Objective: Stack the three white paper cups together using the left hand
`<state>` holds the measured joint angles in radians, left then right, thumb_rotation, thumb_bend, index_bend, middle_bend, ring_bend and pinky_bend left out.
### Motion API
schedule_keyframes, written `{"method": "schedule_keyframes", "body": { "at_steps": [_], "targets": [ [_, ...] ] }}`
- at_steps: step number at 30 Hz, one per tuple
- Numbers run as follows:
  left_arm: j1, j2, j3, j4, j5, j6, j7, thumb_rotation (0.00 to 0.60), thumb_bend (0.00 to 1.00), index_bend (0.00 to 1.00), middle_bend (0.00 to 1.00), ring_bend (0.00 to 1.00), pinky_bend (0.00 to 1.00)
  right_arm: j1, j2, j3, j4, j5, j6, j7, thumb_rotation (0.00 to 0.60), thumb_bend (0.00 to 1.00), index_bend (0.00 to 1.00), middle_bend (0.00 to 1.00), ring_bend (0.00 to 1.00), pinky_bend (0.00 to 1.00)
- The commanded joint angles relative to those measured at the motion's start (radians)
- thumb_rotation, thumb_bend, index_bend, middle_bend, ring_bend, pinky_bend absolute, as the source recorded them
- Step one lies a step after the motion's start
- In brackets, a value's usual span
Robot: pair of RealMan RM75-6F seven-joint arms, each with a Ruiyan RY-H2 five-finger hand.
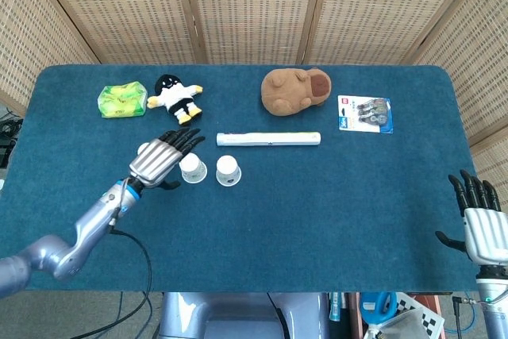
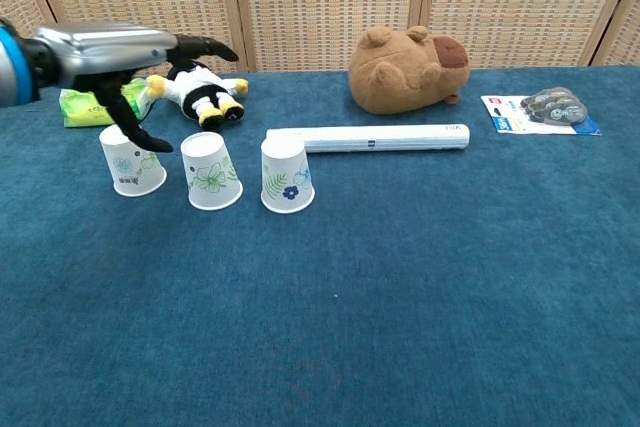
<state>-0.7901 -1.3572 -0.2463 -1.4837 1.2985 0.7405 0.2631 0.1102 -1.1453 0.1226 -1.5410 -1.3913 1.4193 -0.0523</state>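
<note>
Three white paper cups with flower prints stand upside down in a row: the left cup (image 2: pixel 131 160), the middle cup (image 2: pixel 210 171) (image 1: pixel 193 167) and the right cup (image 2: pixel 286 175) (image 1: pixel 228 171). My left hand (image 1: pixel 161 157) (image 2: pixel 120 50) hovers flat and open above the left cup, fingers stretched toward the middle cup; in the head view it hides most of the left cup. It holds nothing. My right hand (image 1: pixel 482 228) hovers open at the table's near right edge, far from the cups.
Behind the cups lie a long white box (image 1: pixel 268 139), a brown plush animal (image 1: pixel 294 90), a black-and-white plush doll (image 1: pixel 176 98), a green packet (image 1: pixel 121 100) and a blister pack (image 1: pixel 365 113). The blue tabletop (image 1: pixel 317 212) stretches in front of the cups.
</note>
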Motion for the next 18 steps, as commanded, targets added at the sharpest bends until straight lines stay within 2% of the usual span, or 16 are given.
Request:
{"method": "schedule_keyframes", "body": {
  "at_steps": [1,5,9,13,18],
  "targets": [
    [-0.086,-0.105,-0.02,0.096,-0.099,-0.072,0.044,0.6,0.23,0.0,0.0,0.04,0.18,0.001,-0.002,0.002,0.012,0.013,-0.01,0.006,0.6,0.0,0.0,0.0,0.0,0.0],
    [-0.127,-0.172,-0.025,0.157,-0.112,-0.087,0.001,0.6,0.23,0.0,0.0,0.09,0.21,0.001,-0.002,0.006,0.024,0.028,-0.016,0.015,0.6,0.0,0.0,0.0,0.0,0.0],
    [-0.176,-0.233,-0.017,0.236,-0.13,-0.11,0.012,0.6,0.23,0.01,0.03,0.11,0.21,-0.001,-0.001,0.011,0.035,0.043,-0.019,0.027,0.6,0.0,0.0,0.0,0.0,0.0],
    [-0.202,-0.266,-0.002,0.276,-0.147,-0.113,0.044,0.6,0.23,0.14,0.17,0.19,0.25,-0.002,0.001,0.015,0.043,0.053,-0.022,0.038,0.6,0.0,0.0,0.0,0.0,0.0],
    [-0.225,-0.296,0.014,0.315,-0.191,-0.12,0.086,0.6,0.23,0.21,0.23,0.23,0.29,-0.002,0.002,0.019,0.054,0.064,-0.03,0.05,0.6,0.0,0.0,0.0,0.0,0.0]
  ]
}}
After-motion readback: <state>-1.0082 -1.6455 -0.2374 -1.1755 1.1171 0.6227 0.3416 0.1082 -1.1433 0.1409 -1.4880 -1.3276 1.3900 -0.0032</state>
